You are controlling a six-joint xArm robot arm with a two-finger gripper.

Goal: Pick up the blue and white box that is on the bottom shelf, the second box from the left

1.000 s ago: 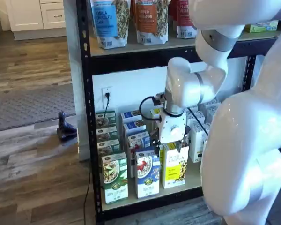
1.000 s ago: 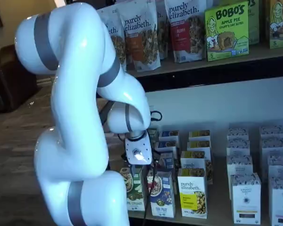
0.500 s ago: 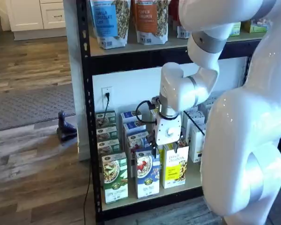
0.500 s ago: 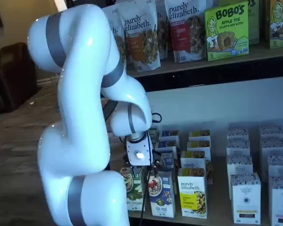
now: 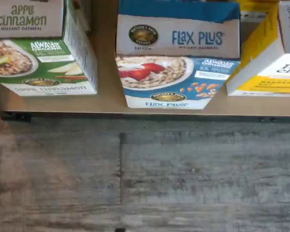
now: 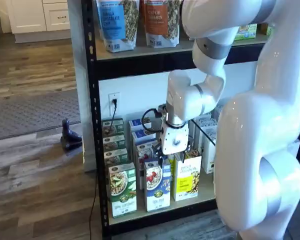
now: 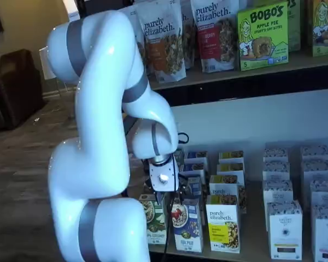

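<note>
The blue and white box point(image 6: 157, 185) stands upright at the front of the bottom shelf point(image 6: 202, 192), between a green-and-white carton point(image 6: 122, 190) and a yellow carton point(image 6: 186, 176). It also shows in a shelf view point(image 7: 187, 224). In the wrist view the box point(image 5: 178, 58) reads "Flax Plus" and lies almost straight under the camera. My gripper point(image 6: 168, 159) hangs just above the box's top, its white body pointing down; it also shows in a shelf view point(image 7: 168, 195). Its black fingers show only partly, and a wide gap shows between them.
More rows of cartons stand behind the front ones. White cartons point(image 7: 285, 229) fill the shelf's right part. Granola bags point(image 6: 116, 25) stand on the upper board. The black rail point(image 5: 135, 116) edges the shelf above a grey wood floor point(image 5: 145, 179). The white arm point(image 6: 255, 150) stands to the right.
The arm has swung left. My gripper has moved from above the yellow carton to above the blue and white box.
</note>
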